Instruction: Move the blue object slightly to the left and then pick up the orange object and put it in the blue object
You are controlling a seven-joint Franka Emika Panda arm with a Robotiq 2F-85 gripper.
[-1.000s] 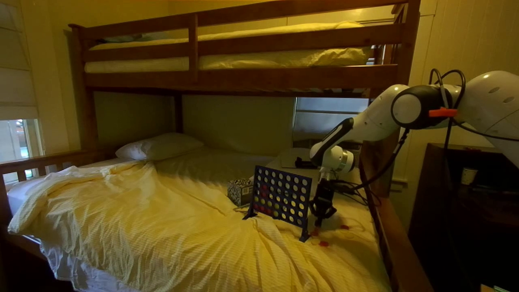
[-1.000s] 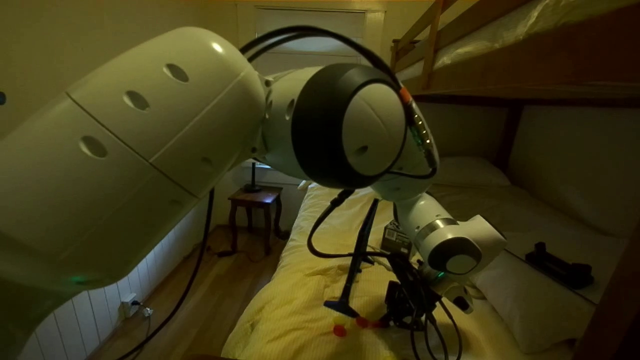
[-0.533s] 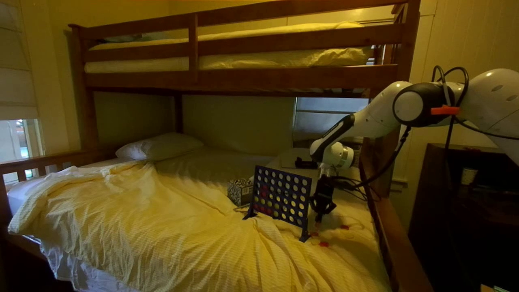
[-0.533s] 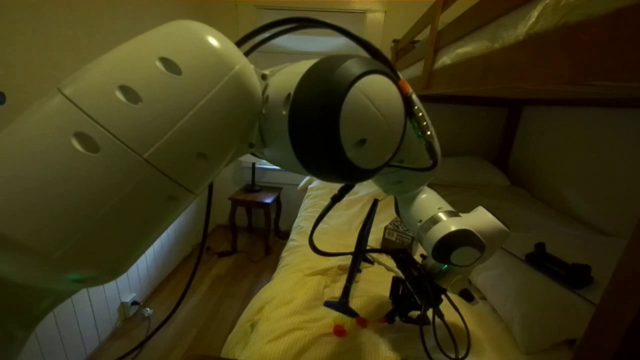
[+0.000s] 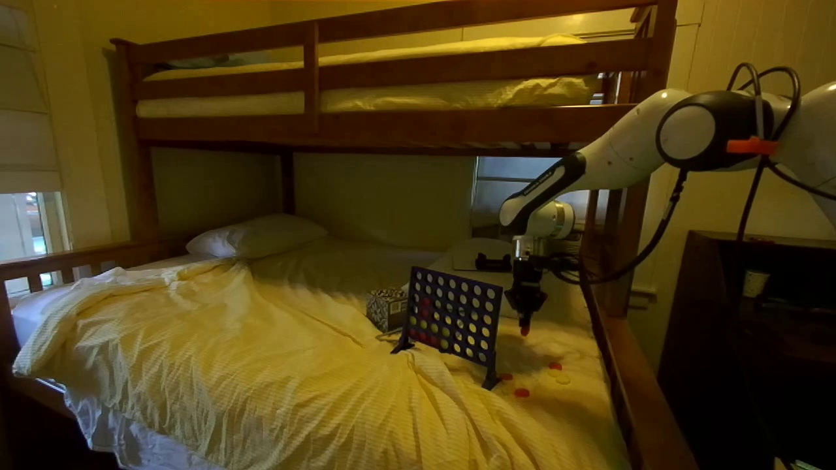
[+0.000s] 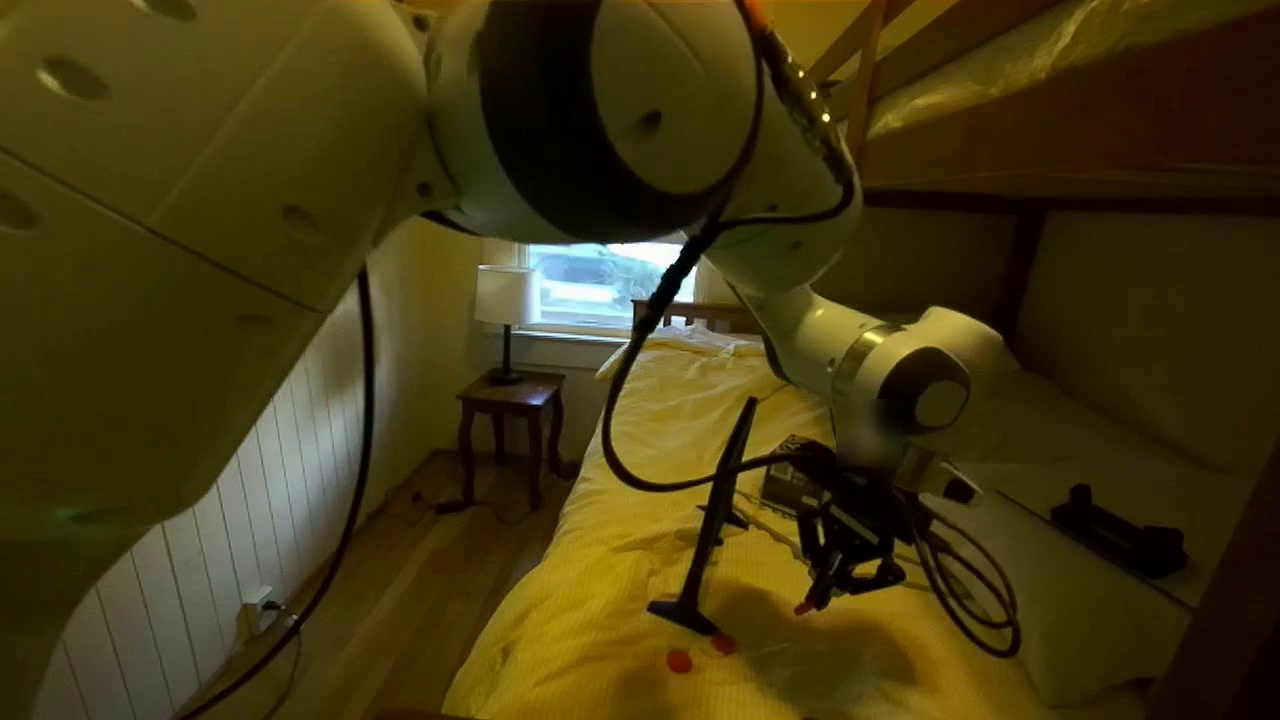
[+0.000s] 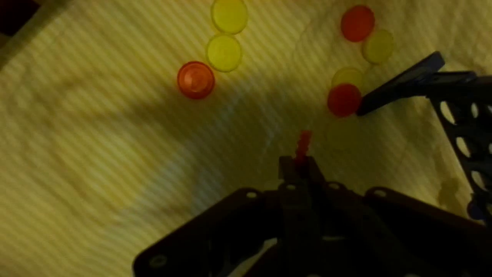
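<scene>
I see the tool (image 5: 525, 318) pinching a red disc (image 7: 304, 142), edge-on in the wrist view, pointing just past twelve o'clock. Toward nine o'clock in an exterior view, the blue rack (image 5: 456, 317) stands upright, its long axis ten-to-four.

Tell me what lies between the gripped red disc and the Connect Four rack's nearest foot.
In the wrist view, what looks like a faint yellow disc lies on that stretch, with another red disc beside the foot.
</scene>
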